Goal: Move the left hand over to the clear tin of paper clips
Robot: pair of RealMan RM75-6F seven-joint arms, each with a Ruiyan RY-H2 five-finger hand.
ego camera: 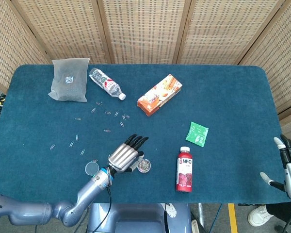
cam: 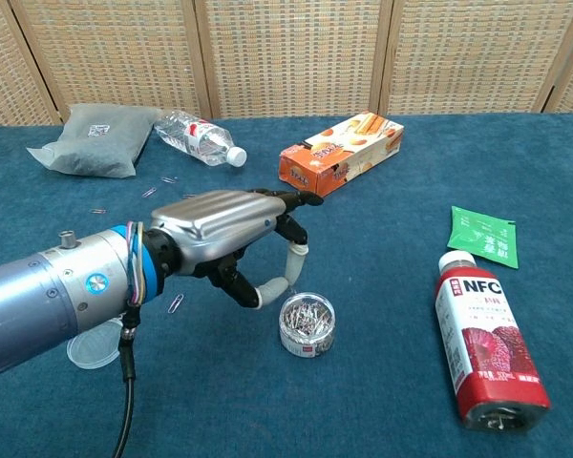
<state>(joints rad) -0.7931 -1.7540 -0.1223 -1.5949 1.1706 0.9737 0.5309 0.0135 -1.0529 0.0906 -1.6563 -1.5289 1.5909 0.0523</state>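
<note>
The left hand (cam: 231, 232) hangs flat above the blue table (cam: 382, 401) with its fingers spread and nothing in them, and the clear tin of paper clips (cam: 307, 323) stands open just beside and below its thumb, on the right. The tin's clear lid (cam: 96, 343) lies back by the wrist, and a red juice bottle (cam: 485, 339) lies further right of the tin. Beyond the fingertips are loose paper clips (ego camera: 108, 114), then an orange snack box (cam: 342, 153), a water bottle (cam: 200, 136) and a grey pouch (cam: 94, 140); the right hand (ego camera: 289, 160) hovers at the table's far right edge, fingers apart and holding nothing.
</note>
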